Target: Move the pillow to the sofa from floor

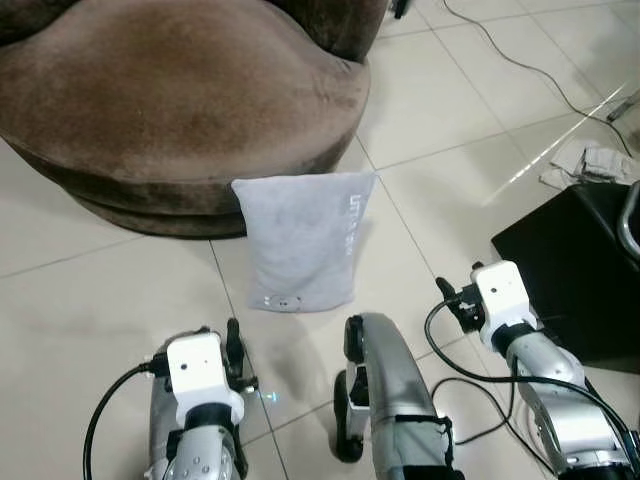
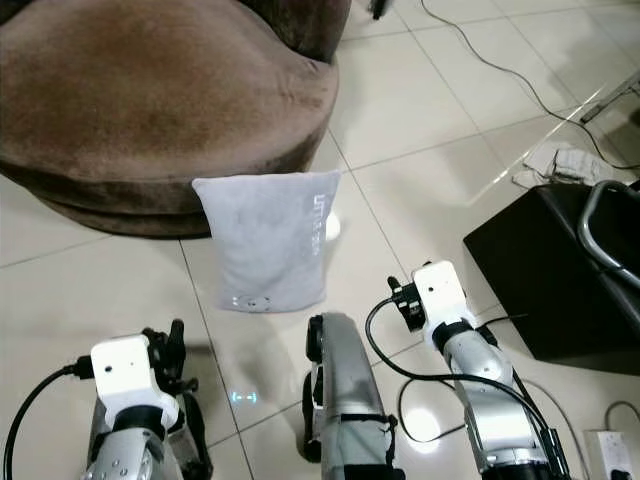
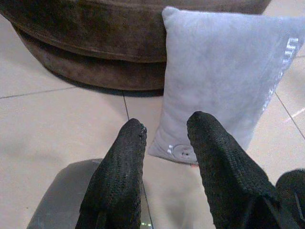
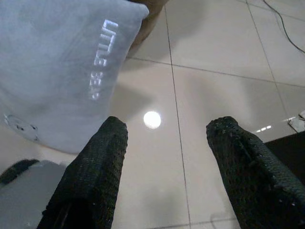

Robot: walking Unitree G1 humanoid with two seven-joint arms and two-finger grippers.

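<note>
a broad brown plush sofa [image 1: 170, 100] takes up the far left of the scene, its rounded seat bulging out over a pale tiled floor [image 1: 90, 300]. at the right, a black box-like object [image 1: 570, 270] sits on the tiles with a crumpled rag [image 1: 590, 162] beyond it and a thin cable [image 1: 520, 65] trailing across the far floor. the grey pillow [image 1: 303, 240] stands propped on its near edge on the floor, its far edge leaning against the sofa's base, with silver lettering running down its right side and a small button-like mark near its lower edge. the robot stands just short of it, both arms low and forward. the left gripper [image 3: 164, 143] points at the pillow's lower left corner, fingers spread a little and holding nothing, not yet touching the fabric. the right gripper [image 4: 167, 143] hangs off the pillow's right side over bare tile, its fingers spread wide and also holding nothing. the pillow looks light, soft and velvety, so it is likely to sag and fold rather than hold its shape, and a pinch on a thin corner could slip. a firmer hold seems likely from squeezing the two side edges between the grippers, or from biting deep into the upper corners, before lifting it onto the seat just beyond.
</note>
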